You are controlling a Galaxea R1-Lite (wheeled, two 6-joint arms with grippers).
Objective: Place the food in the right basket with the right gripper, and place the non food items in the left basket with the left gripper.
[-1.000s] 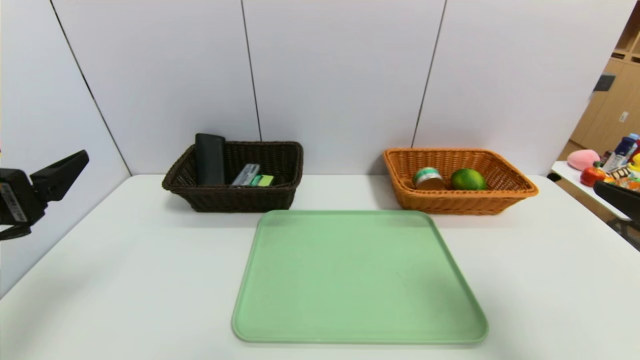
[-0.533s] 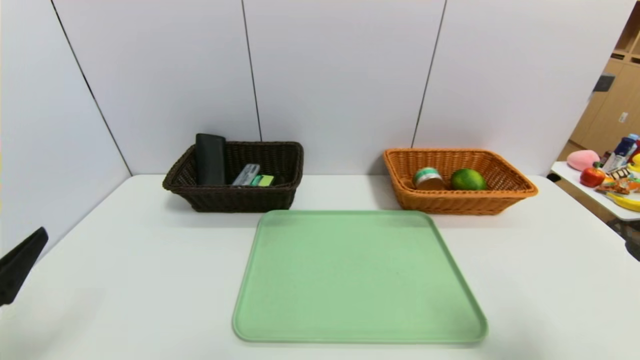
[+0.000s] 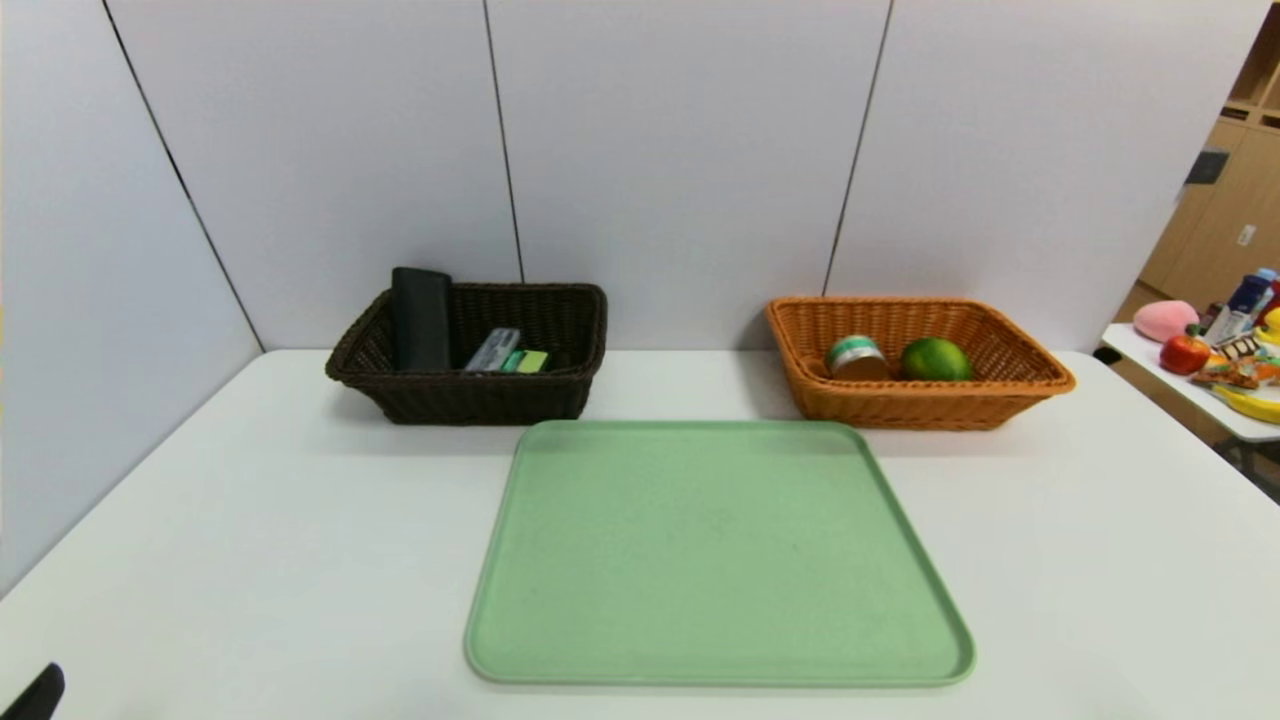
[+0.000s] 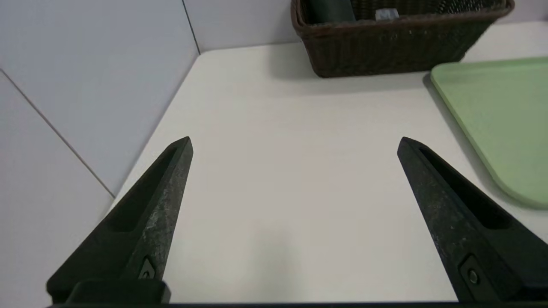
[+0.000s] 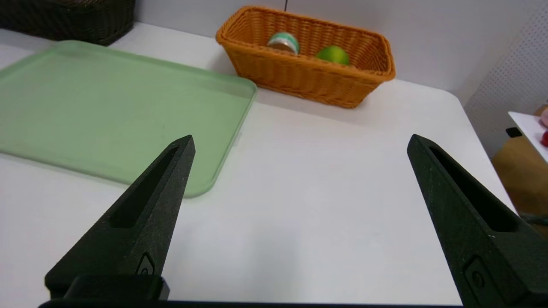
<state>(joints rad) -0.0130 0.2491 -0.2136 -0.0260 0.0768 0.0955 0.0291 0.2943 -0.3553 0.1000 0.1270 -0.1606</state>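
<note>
The dark brown left basket holds the black pouch, the clear-grey cutlery case and the green bottle's light label. The orange right basket holds the tin can and the lime. My left gripper is open and empty, well above bare table near the left edge; one of its fingertips shows at the head view's bottom corner. My right gripper is open and empty over bare table right of the tray, out of the head view.
An empty green tray lies mid-table in front of both baskets. White wall panels stand behind and on the left. A side table with fruit and bottles stands off the right edge.
My left gripper has dropped from mid-height at the left edge to the bottom left corner of the head view. My right arm has left the head view at the right edge.
</note>
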